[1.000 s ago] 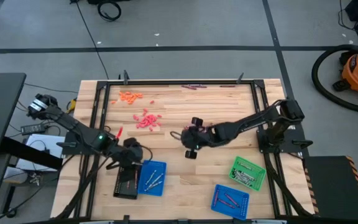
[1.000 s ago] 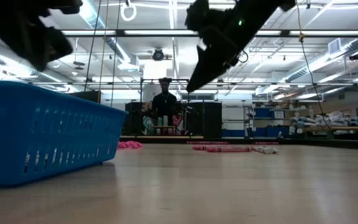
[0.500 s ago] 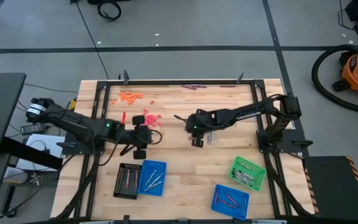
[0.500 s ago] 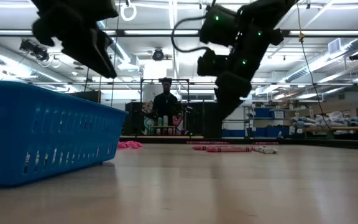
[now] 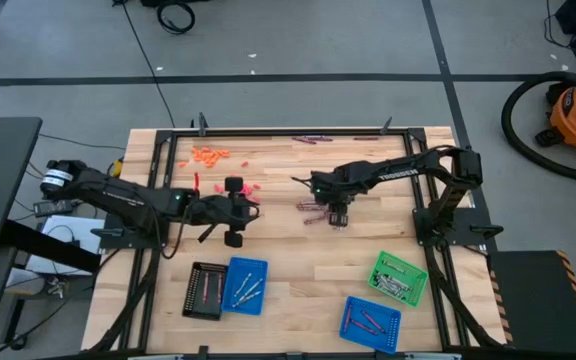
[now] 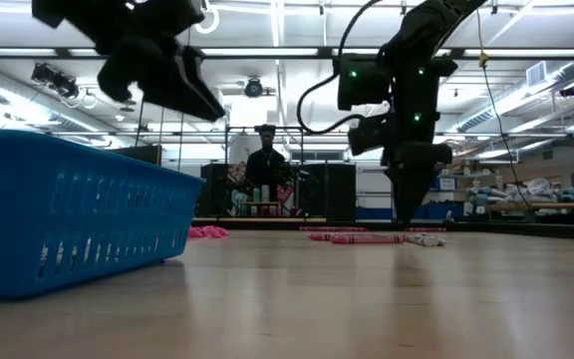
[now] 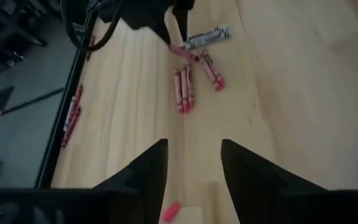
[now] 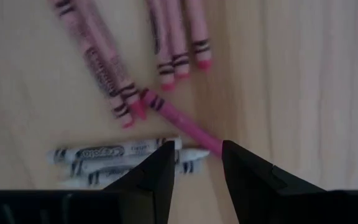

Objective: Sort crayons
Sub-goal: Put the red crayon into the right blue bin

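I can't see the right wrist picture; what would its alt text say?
The right gripper, fingers open, hangs close above loose crayons on the wooden table: pink crayons lying side by side, and silver-grey crayons nearest the fingertips.

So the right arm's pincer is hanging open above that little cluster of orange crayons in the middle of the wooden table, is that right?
Not quite: the short crayons under the right arm's open pincer are dark pink and silver-grey, not orange, as the right wrist view shows. The rest holds: they lie in the middle of the wooden table.
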